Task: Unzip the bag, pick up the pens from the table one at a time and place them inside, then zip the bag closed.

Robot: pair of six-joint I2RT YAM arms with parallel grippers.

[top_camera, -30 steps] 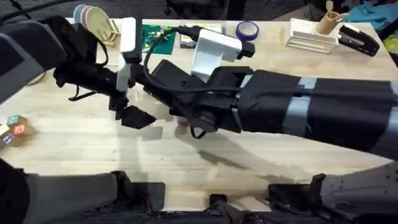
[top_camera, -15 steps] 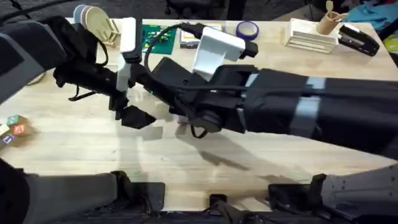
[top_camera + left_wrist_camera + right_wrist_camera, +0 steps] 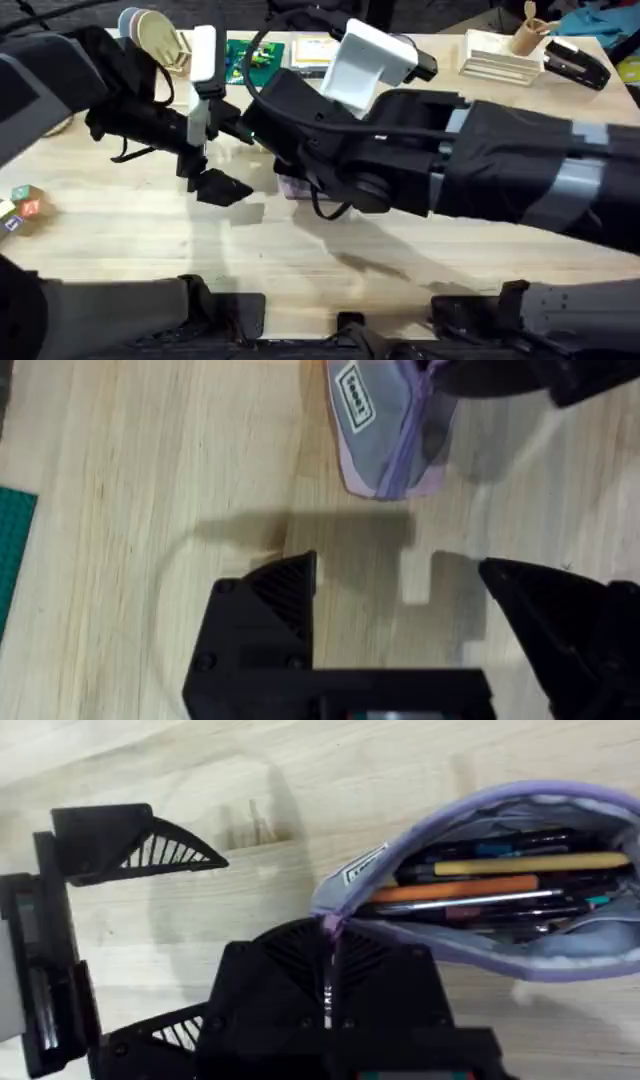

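Right gripper (image 3: 328,982) clamped on zipper end of bag (image 3: 480,890); bag mid-table, mouth gaping, pens (image 3: 470,885) packed inside. Left gripper (image 3: 400,595) wide open, empty, just left of bag.

Risk: unanchored pouch likely drags with pull instead of zipping; protruding pen could jam slider.

Table (image 3: 300,260): pale wood, clutter along far edge, blocks (image 3: 20,205) at left.

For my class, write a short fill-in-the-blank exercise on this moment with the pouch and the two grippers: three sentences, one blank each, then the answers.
1. The bag gapes open, and pens lie ____ it.
2. The right gripper is shut on the bag's ____.
3. The left gripper is open and holds ____, above the table.

Missing words: inside; zipper; nothing
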